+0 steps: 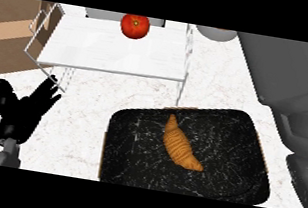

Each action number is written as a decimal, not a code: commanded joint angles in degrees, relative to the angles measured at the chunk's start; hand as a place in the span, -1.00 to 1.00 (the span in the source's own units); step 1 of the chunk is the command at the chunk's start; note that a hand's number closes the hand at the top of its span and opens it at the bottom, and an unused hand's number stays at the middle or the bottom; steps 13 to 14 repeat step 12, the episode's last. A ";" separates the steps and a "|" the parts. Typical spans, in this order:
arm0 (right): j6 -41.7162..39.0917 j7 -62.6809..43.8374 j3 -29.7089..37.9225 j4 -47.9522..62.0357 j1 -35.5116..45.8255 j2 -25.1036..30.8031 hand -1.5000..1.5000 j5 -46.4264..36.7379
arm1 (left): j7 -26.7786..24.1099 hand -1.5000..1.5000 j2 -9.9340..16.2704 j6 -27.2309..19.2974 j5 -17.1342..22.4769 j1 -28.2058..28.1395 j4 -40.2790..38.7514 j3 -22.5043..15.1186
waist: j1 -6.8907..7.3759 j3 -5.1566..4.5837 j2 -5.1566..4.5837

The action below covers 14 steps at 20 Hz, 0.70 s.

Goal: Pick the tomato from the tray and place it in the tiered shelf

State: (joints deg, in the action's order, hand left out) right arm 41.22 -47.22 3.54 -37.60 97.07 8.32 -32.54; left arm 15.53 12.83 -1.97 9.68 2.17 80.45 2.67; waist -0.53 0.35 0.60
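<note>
The left hand (20,107) comes up from the lower left edge, fingers straight and spread, pointing toward the shelf and holding nothing; only a stub of its grey forearm shows at the bottom edge. Its fingertips lie just beside the near left corner of the tiered shelf (113,54), a white level framed in thin wire. A large grey shape fills the right side; I cannot tell what part of the robot it is, and no right hand can be picked out.

One tomato (135,26) sits on the shelf's white level at its far edge, its top cut by the black band. One black tray (245,140) lies to the right of the hand, below the shelf, with one orange croissant (180,144) lying aslant in it. The tray's near edge lies right at the lower black band.
</note>
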 commanded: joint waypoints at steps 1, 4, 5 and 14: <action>4.09 -5.53 1.57 -5.06 -2.04 4.30 -1.00 -1.60 | 0.34 0.00 0.15 1.12 0.45 -2.73 -2.36 0.27 | -1.14 -0.30 0.22; 1.28 -6.06 2.37 -11.09 -7.54 6.91 -1.00 -0.91 | -0.95 0.00 -0.50 0.75 0.48 -5.13 -1.18 0.56 | -1.21 -0.27 0.30; -0.20 -5.85 3.93 -13.11 -9.33 7.82 -1.00 1.22 | 0.72 0.00 0.71 1.66 1.07 -3.79 -1.74 1.05 | -1.43 -0.24 0.21; -10.99 -10.12 2.95 -33.12 -21.09 13.57 -1.00 4.78 | 1.30 0.00 -0.03 1.42 1.12 -2.23 -2.35 1.09 | -2.26 -0.26 0.28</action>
